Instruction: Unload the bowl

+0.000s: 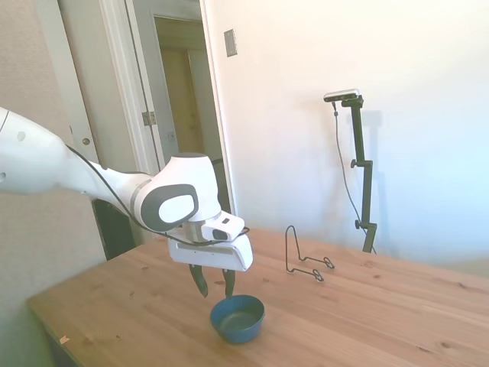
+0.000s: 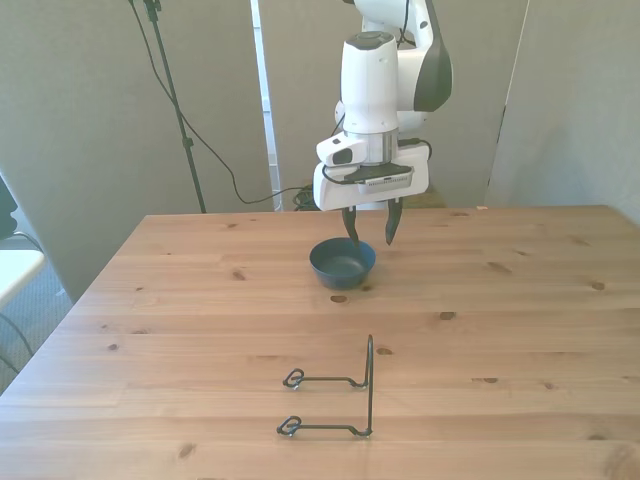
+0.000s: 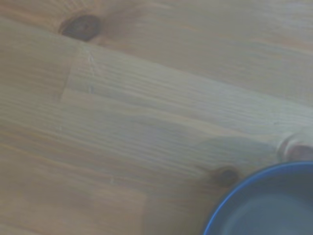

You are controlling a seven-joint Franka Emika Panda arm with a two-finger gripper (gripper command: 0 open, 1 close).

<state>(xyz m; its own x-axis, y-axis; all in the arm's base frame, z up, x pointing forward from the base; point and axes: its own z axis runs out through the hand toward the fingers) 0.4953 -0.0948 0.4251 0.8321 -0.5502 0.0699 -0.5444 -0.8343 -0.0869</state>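
Note:
The dark teal-blue bowl (image 1: 238,318) (image 2: 342,263) rests flat and upright on the wooden table (image 2: 500,330). My gripper (image 1: 215,287) (image 2: 369,232) hangs open just above the bowl's rim on the arm's side, its two dark fingers apart and holding nothing. In the wrist view only a curved slice of the bowl (image 3: 264,205) shows over the wood grain.
A thin black wire stand (image 2: 335,400) (image 1: 304,254) sits on the table, well apart from the bowl, toward the near edge in the front view. An open doorway (image 1: 187,115) lies behind the arm in the side view.

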